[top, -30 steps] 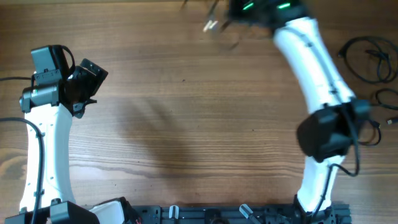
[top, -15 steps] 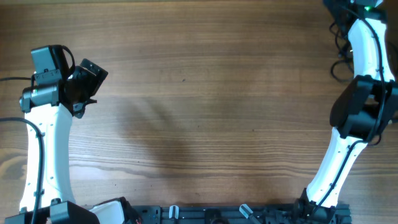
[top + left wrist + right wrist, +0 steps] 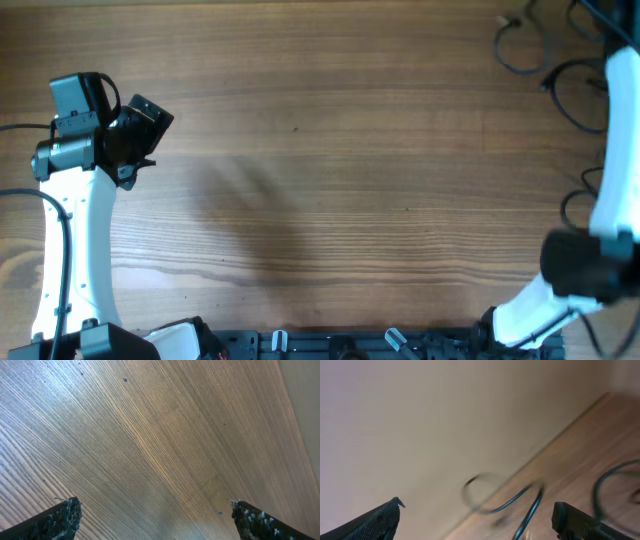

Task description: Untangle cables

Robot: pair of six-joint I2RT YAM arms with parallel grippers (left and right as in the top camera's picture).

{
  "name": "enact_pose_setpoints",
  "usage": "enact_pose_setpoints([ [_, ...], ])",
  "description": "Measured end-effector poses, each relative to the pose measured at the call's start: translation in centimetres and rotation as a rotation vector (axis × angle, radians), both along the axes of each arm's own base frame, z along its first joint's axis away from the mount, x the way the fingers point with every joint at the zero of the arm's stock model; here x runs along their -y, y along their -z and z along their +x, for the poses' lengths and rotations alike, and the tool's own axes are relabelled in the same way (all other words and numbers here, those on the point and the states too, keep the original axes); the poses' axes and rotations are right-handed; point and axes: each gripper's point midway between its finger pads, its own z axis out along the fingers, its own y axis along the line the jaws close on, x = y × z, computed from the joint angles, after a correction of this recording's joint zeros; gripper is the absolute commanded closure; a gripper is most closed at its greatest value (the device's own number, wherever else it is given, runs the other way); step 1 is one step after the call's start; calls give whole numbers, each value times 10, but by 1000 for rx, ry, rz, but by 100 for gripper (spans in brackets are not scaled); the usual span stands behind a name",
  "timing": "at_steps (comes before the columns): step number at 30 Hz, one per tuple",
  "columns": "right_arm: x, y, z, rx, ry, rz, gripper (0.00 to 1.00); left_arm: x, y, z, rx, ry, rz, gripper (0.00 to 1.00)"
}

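While the right tool point(image 3: 476, 505) and left tool point(image 3: 155, 504) both gape empty, the cables point(image 3: 517, 499) lie looped at the bench's point(image 3: 330, 150) far right corner, just ahead of the right, far from the left

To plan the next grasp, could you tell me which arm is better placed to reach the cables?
Right: the open right hand faces the cables in the far right corner, while the left hand hangs open over bare table far away.

Matt, fine-grained wood table point(image 3: 330, 150); thin blk smooth-sheathed cables point(image 3: 534, 505); glossy wht plastic arm shells point(image 3: 78, 240).
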Motion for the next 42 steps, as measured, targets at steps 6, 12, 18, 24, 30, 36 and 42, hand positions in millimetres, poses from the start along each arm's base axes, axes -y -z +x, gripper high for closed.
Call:
enact_pose_setpoints([
  [6, 36, 0, -27, -58, 197, -70, 0, 0, 0, 0, 0, 0, 0, 0],
  [12, 0, 65, 16, -196, -95, -59, 0, 0, 0, 0, 0, 0, 0, 0],
  [18, -135, 72, 20, -188, -670, -145, 9, 0, 0, 0, 0, 0, 0, 0],
  [24, -173, 213, 27, -565, -623, -32, 9, 0, 0, 0, 1, 0, 0, 0],
  [30, -203, 323, 74, -571, -725, 53, 49, 0, 0, 0, -1, 0, 0, 0],
  [36, -213, 346, 76, -588, -747, 53, 96, 0, 0, 0, -1, 0, 0, 0],
  [42, -120, 262, 88, -442, -579, 49, 96, 0, 0, 0, 0, 0, 0, 0],
])
